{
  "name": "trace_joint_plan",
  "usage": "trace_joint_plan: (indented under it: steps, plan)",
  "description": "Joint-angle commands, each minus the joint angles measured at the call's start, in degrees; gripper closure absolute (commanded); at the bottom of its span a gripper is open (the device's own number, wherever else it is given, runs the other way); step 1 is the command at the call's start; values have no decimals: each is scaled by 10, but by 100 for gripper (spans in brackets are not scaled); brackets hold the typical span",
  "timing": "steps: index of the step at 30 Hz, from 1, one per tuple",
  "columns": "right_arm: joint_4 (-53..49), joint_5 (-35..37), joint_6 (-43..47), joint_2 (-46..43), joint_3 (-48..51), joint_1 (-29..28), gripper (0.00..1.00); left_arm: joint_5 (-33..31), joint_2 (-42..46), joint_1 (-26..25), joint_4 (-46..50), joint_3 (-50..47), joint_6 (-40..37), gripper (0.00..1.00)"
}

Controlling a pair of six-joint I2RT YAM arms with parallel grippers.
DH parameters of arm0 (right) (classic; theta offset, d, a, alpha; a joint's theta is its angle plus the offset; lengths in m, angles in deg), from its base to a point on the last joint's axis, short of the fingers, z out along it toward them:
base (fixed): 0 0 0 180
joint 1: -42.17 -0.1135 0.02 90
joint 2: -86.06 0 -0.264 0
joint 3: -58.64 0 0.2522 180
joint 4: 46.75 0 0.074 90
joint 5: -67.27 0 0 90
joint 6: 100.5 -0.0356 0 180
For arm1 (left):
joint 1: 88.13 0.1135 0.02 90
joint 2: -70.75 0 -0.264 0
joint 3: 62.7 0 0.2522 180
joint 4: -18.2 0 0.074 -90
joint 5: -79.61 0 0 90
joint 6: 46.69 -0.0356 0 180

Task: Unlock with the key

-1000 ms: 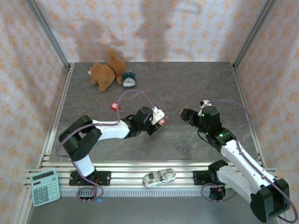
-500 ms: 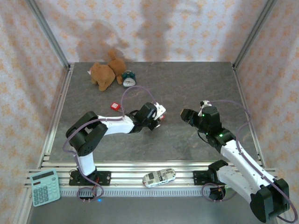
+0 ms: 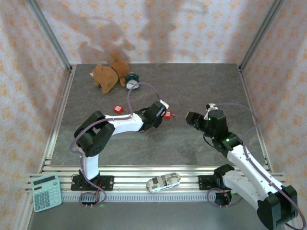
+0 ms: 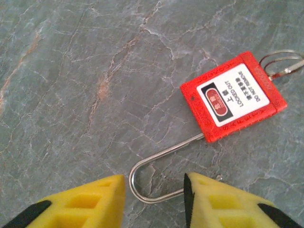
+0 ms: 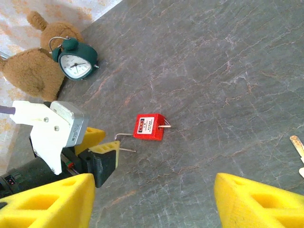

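Observation:
The red padlock (image 4: 232, 97) (image 3: 167, 115) (image 5: 148, 127) lies flat on the grey table, label up. Its steel shackle (image 4: 142, 183) points toward my left gripper (image 4: 154, 190) (image 3: 161, 114), and the shackle's free end lies outside the body. My left gripper is open, its yellow fingers (image 5: 105, 148) either side of the shackle's bend without pinching it. A short metal stub with a wire ring (image 4: 281, 64) (image 5: 165, 125), seemingly the key, sticks out of the padlock's far end. My right gripper (image 5: 152, 199) (image 3: 190, 117) hangs open to the right of the padlock, holding nothing.
A brown teddy bear (image 3: 108, 75) and a green alarm clock (image 3: 132, 81) sit at the back left. A second small red tag (image 3: 117, 109) lies behind my left forearm. A pale key-like piece (image 5: 298, 145) shows at the right wrist view's edge. A toy car (image 3: 163, 181) and a calculator (image 3: 45, 191) rest on the front rail.
My left gripper carried the padlock away from the bases and slightly right, then opened, leaving it flat on the table. The right arm stayed still.

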Motion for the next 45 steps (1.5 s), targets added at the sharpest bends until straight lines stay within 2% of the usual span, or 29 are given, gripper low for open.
trace_joint_plan:
  steps: [1,5,8,10,13,16,19,20,22,24,29,34,38,41,45]
  plan:
    - [-12,6,0,-5,-9,3,34,-23,41,0,22,11,16,54]
    - [-11,7,-6,23,-16,4,34,-58,105,0,29,4,15,46]
    - [2,-1,-8,69,-29,-4,35,-135,167,0,9,-21,24,40]
    - [-6,8,0,125,-56,-29,37,-202,211,0,-4,-43,42,36]
    - [-33,65,31,222,-115,-100,39,-312,285,2,-6,-94,108,31]
    - [-51,127,39,319,-173,-151,41,-365,363,8,46,-147,199,16]
    - [-62,170,44,404,-228,-183,45,-366,436,18,111,-202,299,7]
    - [-69,176,44,434,-248,-188,50,-362,461,20,124,-225,328,2]
    - [-78,166,37,485,-281,-192,58,-353,504,22,140,-263,375,0]
    - [-73,158,29,519,-296,-194,63,-345,548,23,148,-298,398,0]
    - [-64,166,25,582,-329,-191,65,-342,613,27,126,-348,396,0]
    - [-48,165,46,623,-366,-172,65,-363,573,43,125,-310,371,0]
    - [-40,170,75,625,-386,-160,64,-360,515,83,151,-258,384,0]
    - [-63,163,95,634,-414,-147,62,-303,483,130,145,-235,413,0]
    - [-39,101,90,573,-379,-146,58,-212,441,199,118,-214,444,0]
